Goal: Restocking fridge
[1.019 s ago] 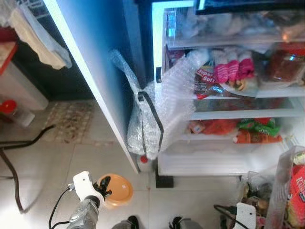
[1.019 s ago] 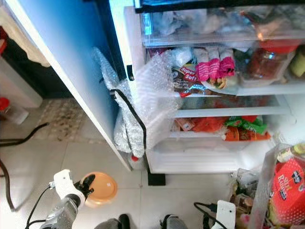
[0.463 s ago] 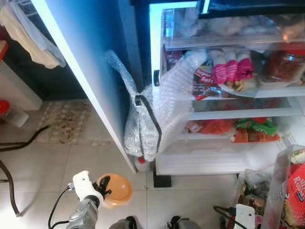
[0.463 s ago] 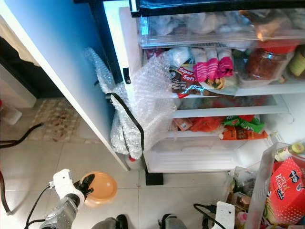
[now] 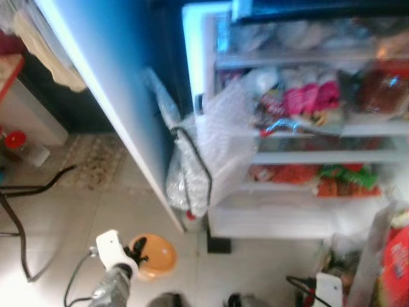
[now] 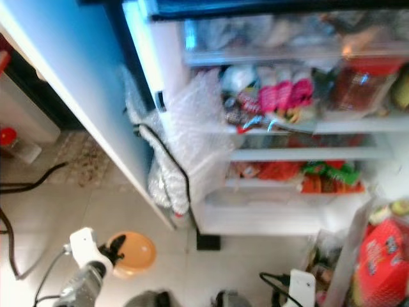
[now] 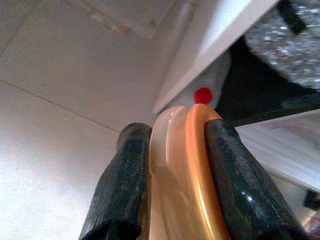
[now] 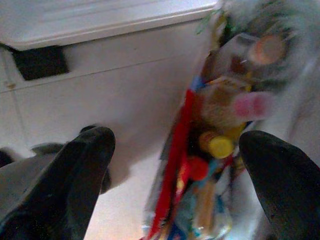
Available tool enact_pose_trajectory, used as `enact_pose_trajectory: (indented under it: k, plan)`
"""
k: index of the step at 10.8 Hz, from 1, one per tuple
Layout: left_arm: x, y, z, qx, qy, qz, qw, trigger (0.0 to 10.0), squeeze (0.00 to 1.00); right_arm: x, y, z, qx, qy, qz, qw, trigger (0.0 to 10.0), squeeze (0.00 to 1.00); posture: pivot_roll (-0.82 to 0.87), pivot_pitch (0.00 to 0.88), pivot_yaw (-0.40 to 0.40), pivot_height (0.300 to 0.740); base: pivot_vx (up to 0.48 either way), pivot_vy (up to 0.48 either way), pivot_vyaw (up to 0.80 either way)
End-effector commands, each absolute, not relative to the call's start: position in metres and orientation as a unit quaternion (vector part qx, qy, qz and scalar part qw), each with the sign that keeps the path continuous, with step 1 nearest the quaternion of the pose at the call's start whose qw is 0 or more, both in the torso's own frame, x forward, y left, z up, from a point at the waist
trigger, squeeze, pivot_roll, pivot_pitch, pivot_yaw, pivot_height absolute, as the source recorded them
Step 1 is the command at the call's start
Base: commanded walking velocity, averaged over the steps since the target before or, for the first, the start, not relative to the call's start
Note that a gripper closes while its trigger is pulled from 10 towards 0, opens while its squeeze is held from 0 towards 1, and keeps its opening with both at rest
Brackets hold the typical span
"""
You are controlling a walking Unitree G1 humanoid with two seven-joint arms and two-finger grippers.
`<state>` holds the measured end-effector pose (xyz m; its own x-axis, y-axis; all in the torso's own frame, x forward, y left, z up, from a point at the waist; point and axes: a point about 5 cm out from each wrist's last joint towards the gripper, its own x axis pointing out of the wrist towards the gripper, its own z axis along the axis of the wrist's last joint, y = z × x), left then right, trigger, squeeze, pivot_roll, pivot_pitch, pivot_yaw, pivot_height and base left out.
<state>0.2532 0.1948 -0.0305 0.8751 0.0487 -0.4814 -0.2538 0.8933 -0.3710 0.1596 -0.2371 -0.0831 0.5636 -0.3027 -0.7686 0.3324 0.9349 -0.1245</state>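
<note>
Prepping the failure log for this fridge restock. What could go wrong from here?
1. The left hand grips the orange-lidded tub across its lid and base, but it could slip and drop to the floor.
2. Bubble wrap and a black strap hang across the fridge opening and could snag an arm.
3. The right hand hovers open over the grocery bag, nothing gripped yet.

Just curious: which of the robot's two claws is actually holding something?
The left gripper: its fingers clamp an orange-lidded tub. The right gripper is open, holding nothing.
</note>
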Motion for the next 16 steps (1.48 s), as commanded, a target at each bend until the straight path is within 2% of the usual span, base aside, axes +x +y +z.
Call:
enact_pose_trajectory:
  k: [1, 7, 16]
  plan:
    - [0.2414, 0.2, -0.0394, -0.207, 0.26, 0.088, 0.939, 10.0, 0.0, 0.1488, -0.2327, -0.0889, 0.018, 0.451, -0.177, 0.875, 10.0, 0.0, -0.06, 0.226, 0.074, 0.74, 0.0, -0.315, 0.0]
    - [0.2414, 0.1995, -0.0399, -0.205, 0.263, 0.085, 0.939, 10.0, 0.0, 0.1498, -0.2323, -0.0887, 0.016, 0.451, -0.175, 0.875, 10.0, 0.0, -0.06, 0.224, 0.073, 0.74, 0.0, -0.286, 0.0]
    - [0.2449, 0.1965, -0.0375, -0.205, 0.259, 0.068, 0.941, 10.0, 0.0, 0.1472, -0.2296, -0.0903, 0.026, 0.452, -0.175, 0.874, 10.0, 0.0, -0.06, 0.231, 0.077, 0.74, 0.0, 0.0, -0.05]
